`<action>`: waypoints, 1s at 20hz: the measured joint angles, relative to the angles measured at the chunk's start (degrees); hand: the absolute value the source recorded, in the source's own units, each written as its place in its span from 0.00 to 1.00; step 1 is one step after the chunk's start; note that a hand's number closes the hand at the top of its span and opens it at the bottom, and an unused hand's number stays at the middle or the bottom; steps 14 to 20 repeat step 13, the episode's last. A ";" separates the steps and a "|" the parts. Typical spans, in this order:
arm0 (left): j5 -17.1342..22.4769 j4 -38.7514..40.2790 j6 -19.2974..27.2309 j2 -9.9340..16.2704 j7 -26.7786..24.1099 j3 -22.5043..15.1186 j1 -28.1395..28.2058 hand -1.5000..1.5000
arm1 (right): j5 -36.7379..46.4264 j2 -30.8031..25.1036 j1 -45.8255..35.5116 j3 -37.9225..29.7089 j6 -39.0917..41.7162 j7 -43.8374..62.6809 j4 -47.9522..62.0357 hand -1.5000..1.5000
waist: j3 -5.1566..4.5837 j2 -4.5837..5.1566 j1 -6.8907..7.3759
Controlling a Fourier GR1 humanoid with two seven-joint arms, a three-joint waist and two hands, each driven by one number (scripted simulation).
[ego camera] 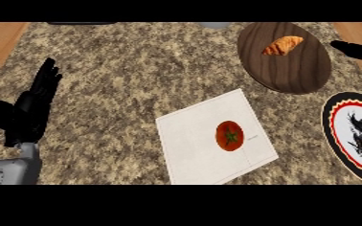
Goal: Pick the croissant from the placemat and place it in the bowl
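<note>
Granite counter (106, 76) – left hand (32, 107) is held upright, fingers straight; croissant (283, 45) is seen on the wooden placemat; right hand (348, 48) barely shown – fingers' state cannot be told.

from my remote seat, the worktop (120, 76) reads as speckled granite, mottled tan, grey and black, with a flat, unshiny finish. far right on it sits a round placemat of dark brown wood, its grain running in streaks, matt. the croissant (283, 45) on it has a golden, ridged crust. near centre lies a white placemat (194, 143), smooth, plain and papery. the tomato (229, 135) on it looks smooth-skinned, red. at the left edge, the left robot hand (32, 107) is matt black.
</note>
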 measured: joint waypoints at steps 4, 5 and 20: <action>-0.15 -0.36 -0.22 -0.03 0.20 0.54 0.44 0.50 | -4.69 -2.17 7.92 -2.25 7.20 -0.52 -5.58 0.00 | -0.07 -0.20 -0.51; -0.24 -0.47 -0.15 -0.13 0.17 0.66 0.59 0.50 | -5.96 -2.84 10.04 -2.95 9.18 -0.87 -6.91 0.00 | -0.06 -0.20 -0.54; -0.59 -0.31 -0.84 -0.64 0.85 1.48 0.00 0.50 | -16.79 -2.48 23.73 -7.10 20.81 1.37 -22.41 0.00 | -0.09 -0.17 -0.51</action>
